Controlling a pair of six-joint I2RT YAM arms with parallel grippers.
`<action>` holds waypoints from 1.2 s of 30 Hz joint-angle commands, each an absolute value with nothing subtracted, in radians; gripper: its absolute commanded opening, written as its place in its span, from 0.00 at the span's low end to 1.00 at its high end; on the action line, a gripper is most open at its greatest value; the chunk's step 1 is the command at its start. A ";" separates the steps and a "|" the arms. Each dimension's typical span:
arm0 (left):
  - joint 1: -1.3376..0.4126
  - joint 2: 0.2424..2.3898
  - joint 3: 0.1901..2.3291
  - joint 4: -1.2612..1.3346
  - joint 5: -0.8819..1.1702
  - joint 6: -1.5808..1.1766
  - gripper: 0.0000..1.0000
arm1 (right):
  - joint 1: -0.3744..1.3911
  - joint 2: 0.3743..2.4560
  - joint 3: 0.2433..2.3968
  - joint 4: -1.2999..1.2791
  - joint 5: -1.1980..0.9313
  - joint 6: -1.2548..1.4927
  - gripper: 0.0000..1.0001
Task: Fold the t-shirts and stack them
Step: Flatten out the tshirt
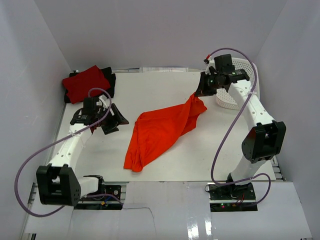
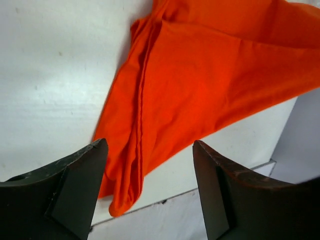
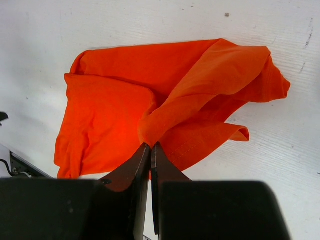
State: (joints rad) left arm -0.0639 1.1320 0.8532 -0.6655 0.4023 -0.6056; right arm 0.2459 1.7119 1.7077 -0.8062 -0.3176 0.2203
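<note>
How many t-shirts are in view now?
3. A bright orange cloth t-shirt lies in the middle; a folded crimson red t-shirt sits on a mostly covered black t-shirt at the far left corner.

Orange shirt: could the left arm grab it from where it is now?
Probably yes. The left arm hovers with jaws open beside the shirt, nothing between them. The right arm has its jaws shut on the shirt's far corner, which may tug the cloth.

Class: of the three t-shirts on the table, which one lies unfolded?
The orange t-shirt, spread loosely mid-table, one corner pinched by the right gripper. The crimson t-shirt sits folded atop the black t-shirt, far left.
</note>
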 commanded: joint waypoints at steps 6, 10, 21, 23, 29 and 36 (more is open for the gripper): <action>-0.086 1.462 1.103 -0.587 0.338 -0.417 0.78 | 0.267 1.674 1.661 -0.772 -0.328 0.198 0.08; -0.132 1.578 1.201 -0.601 0.302 -0.362 0.78 | 0.270 1.671 1.648 -0.767 -0.328 0.198 0.08; -0.256 1.758 1.382 -0.652 0.189 -0.305 0.69 | 0.273 1.657 1.594 -0.747 -0.327 0.192 0.08; -0.258 1.758 1.382 -0.652 0.186 -0.305 0.69 | 0.273 1.657 1.592 -0.746 -0.325 0.189 0.08; -0.264 1.772 1.371 -0.652 0.183 -0.296 0.69 | 0.275 1.660 1.592 -0.744 -0.331 0.187 0.08; -0.265 1.828 1.355 -0.634 0.204 -0.290 0.68 | 0.273 1.663 1.588 -0.739 -0.334 0.192 0.08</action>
